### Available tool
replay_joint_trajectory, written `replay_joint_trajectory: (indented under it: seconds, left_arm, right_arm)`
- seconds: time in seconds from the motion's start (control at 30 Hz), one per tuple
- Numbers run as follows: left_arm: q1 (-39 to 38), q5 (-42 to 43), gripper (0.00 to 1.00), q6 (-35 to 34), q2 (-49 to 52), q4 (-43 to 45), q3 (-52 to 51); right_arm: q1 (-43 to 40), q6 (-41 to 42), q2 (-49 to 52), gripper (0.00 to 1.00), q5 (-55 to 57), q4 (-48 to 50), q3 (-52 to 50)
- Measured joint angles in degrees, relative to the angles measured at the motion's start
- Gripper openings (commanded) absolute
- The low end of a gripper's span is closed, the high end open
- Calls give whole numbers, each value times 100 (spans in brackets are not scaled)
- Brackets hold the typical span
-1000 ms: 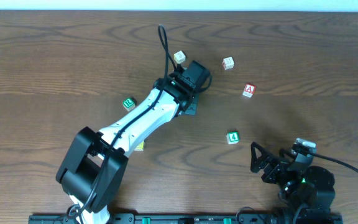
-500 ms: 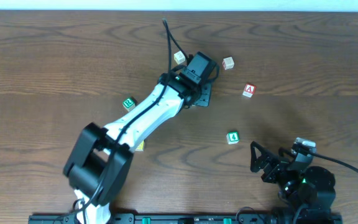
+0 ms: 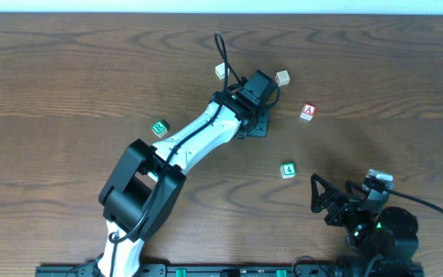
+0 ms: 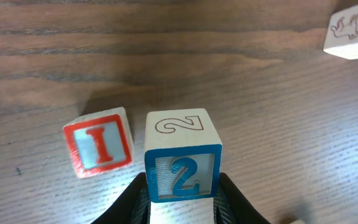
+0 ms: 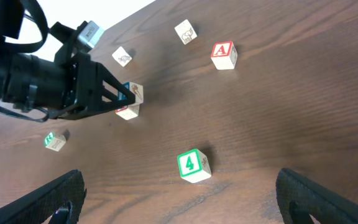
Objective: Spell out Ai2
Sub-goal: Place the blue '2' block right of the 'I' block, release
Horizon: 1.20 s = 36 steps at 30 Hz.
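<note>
While the left claw [image 4: 182, 202] is clamped on the 2 block [image 4: 182, 163], the I block [image 4: 98, 143] lies just beside it on the surface [image 4: 266, 93] — right claw [image 3: 318, 196] parted.

In the left gripper [image 4: 182, 198] sits the 2 block [image 4: 182, 163], the I block [image 4: 98, 149] just beside it on the table [image 3: 52, 61]. Toward the right edge lies the A block [image 3: 308, 111], the 4 block [image 3: 288, 170] nearer the front edge.
</note>
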Motion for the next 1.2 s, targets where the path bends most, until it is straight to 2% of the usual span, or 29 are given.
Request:
replay_joint_trajectory:
  seconds: [0.63,0.73,0.87,1.0,1.2]
  left_arm:
    - [0,-157,16,-153,155,262,0]
    - [0,-162,25,-153,170,262,0]
    - [-2,-175,27,-155,170,262,0]
    - [0,-168,40,-162,170,264,0]
    - [0,-173,44,-249,170,264,0]
  right_arm:
    - [0,136,0,97,-105,0,2]
    - [0,136,0,98,-107,0,2]
    - [0,136,0,98,-105,0,2]
    - [0,136,0,97,-107,0,2]
    - [0,136,0,98,-109,0,2]
